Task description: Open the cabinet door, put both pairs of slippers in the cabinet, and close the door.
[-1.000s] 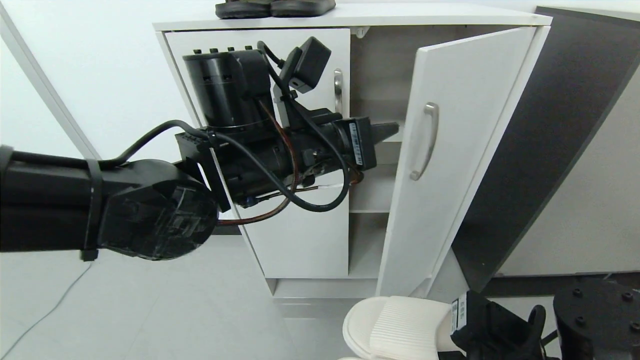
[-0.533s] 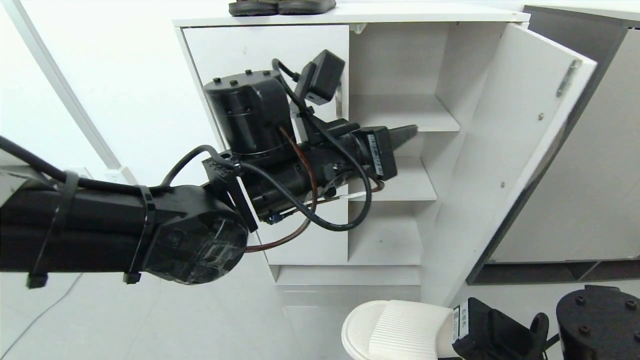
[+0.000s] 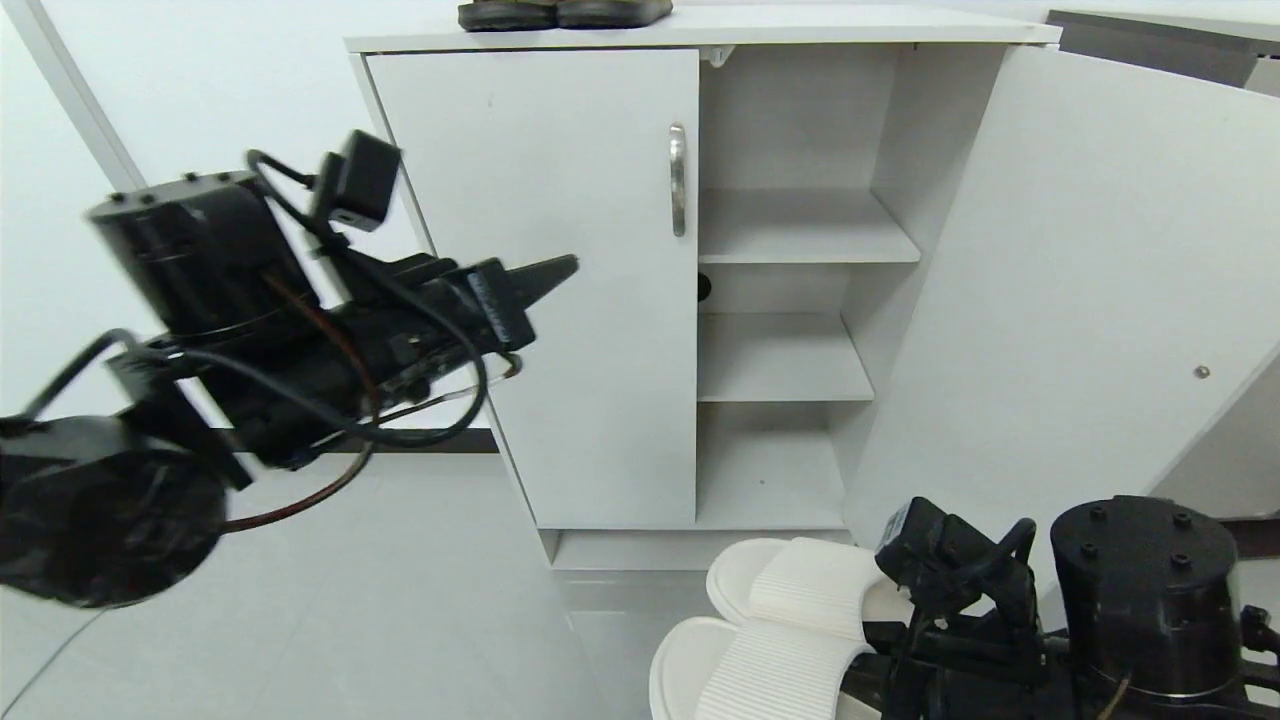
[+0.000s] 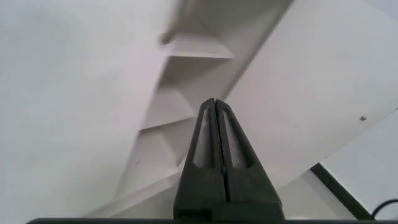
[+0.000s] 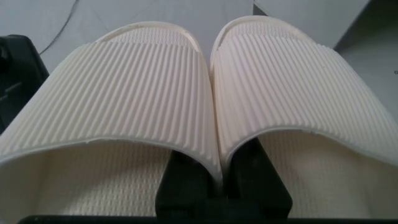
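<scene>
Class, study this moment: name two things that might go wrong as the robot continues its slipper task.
The right end effector pinches both white slippers only where their inner sides meet, so one might slip out. The dark slippers sit on the cabinet top; a bump could knock them down.

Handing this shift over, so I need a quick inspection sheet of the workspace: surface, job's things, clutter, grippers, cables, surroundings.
Surface: pale floor, cabinet standing on it.
Job's things: right door swung wide, left door shut; dark slippers on cabinet top; white slippers held low before the open side.
Clutter: nothing seen.
Grippers: left gripper shut, holding nothing, before left door; right gripper shut on white slippers.
Cables: black and reddish cables loop behind left gripper.
Surroundings: white wall; grey unit beside cabinet.
</scene>
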